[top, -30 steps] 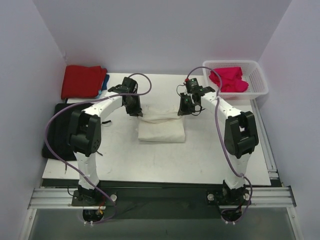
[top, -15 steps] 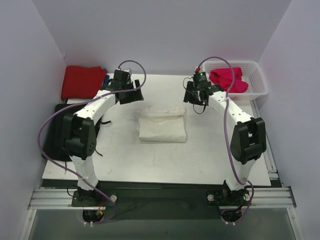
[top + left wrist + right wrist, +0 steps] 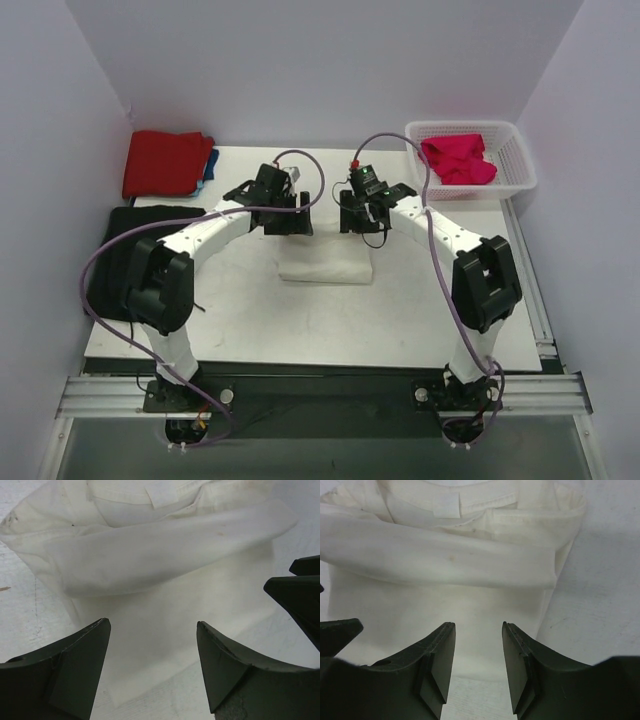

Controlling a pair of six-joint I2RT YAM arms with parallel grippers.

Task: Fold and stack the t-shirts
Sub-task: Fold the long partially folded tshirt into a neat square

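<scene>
Both arms bend inward over the white counter, meeting above the folded cream-white t-shirt at its middle. The left end effector gapes wide and the right end effector is partly open, both empty. A basket holding a pink t-shirt sits back right, and a red t-shirt back left.

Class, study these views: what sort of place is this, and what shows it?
Probably a robotics lab test cell: a left arm and right arm mounted at a white table, bare walls boxing it in, and a folded cream t-shirt as practice material.
</scene>
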